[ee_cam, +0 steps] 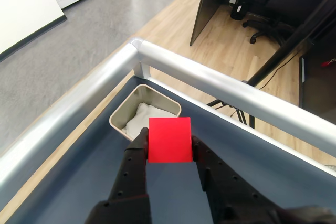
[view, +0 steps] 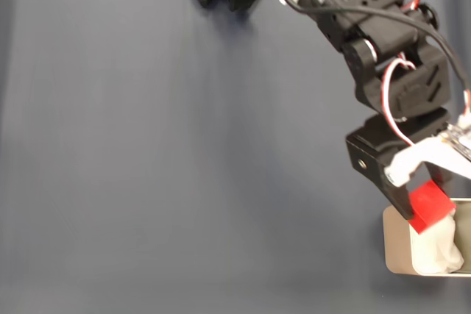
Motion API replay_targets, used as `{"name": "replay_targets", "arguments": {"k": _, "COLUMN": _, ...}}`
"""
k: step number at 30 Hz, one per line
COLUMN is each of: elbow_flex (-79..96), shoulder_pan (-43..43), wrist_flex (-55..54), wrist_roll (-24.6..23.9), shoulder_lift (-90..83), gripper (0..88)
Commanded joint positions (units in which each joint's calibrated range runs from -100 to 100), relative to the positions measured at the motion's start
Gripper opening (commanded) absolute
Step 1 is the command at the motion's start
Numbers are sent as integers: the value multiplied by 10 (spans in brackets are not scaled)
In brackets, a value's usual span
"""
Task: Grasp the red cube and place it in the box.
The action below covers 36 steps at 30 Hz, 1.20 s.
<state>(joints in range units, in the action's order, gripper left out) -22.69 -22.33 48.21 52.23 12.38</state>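
A dark blue-grey tabletop [view: 162, 159] is seen in the fixed view, smooth and matte. It is bordered in the wrist view by a rounded silver metal rail [ee_cam: 220, 85] that meets at a corner beyond the jaws. The box [view: 396, 251] (beige, thin-walled, with white lumpy padding inside) is set directly on the tabletop, just ahead of and below the jaws, near that railed corner.

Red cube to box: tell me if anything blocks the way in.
Nothing visible does. The gripper holds the red cube at the box edge; inside the open box lies white padding, which the cube overlaps in the fixed view.
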Motion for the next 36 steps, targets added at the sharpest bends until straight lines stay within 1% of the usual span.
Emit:
{"name": "replay_targets", "arguments": {"k": 1, "elbow_flex": -80, "shoulder_pan": -10, "wrist_flex": -14, "wrist_roll": 4, "shoulder_lift": 21, "gripper": 0}}
{"name": "replay_targets", "arguments": {"k": 18, "elbow_flex": -258, "shoulder_pan": -42, "wrist_flex": -11, "wrist_roll": 4, "shoulder_lift": 156, "gripper": 2}}
{"name": "replay_targets", "arguments": {"k": 36, "elbow_flex": -268, "shoulder_pan": -30, "wrist_flex": -16, "wrist_roll": -5, "shoulder_lift": 197, "gripper": 2}}
